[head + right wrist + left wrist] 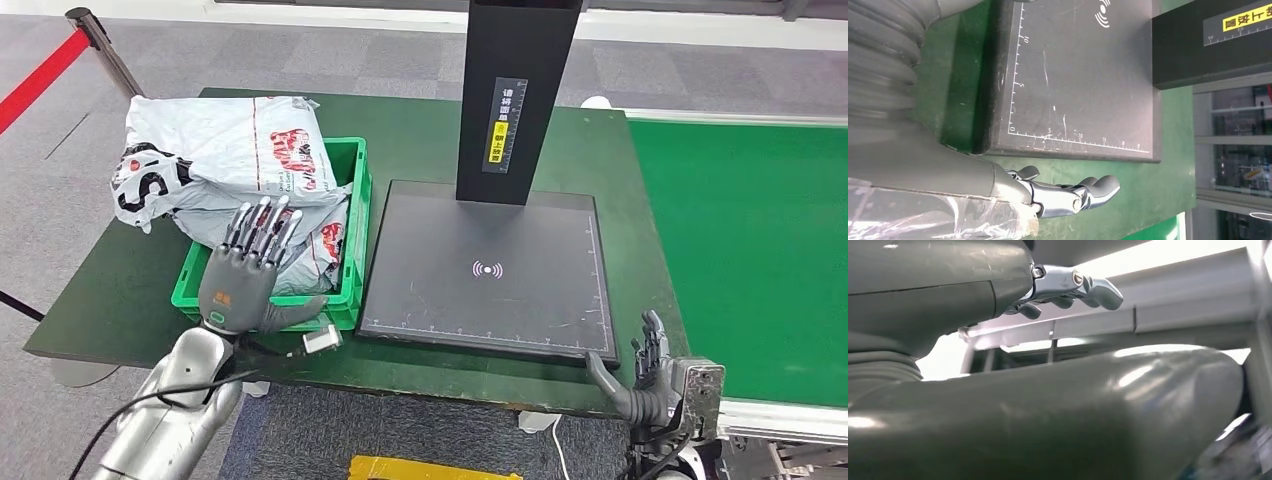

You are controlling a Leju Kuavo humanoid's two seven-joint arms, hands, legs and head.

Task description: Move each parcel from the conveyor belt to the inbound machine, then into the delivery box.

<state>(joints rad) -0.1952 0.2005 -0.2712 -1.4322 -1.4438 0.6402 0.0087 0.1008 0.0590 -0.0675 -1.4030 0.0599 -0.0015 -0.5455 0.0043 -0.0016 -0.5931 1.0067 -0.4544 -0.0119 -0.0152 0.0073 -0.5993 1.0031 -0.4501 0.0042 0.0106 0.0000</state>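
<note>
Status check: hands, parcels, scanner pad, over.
Left hand open over parcels in green crate. Right hand open, empty. Scanner pad bare, nothing blocking.

Red barrier belt (40, 75), grey carpet (330, 50).

My left hand (243, 283) covers part of the crate's parcels (232, 165), scanner column (520, 95) cut off at top edge, conveyor belt (760, 250) cropped right.

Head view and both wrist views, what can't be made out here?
- Crate, head view: parcels and the left hand hide its inside.
- Conveyor, head view: cut off at the right edge.
- Left wrist view: hand cover up close blocks the table.
- Scanner column: label print too small.
</note>
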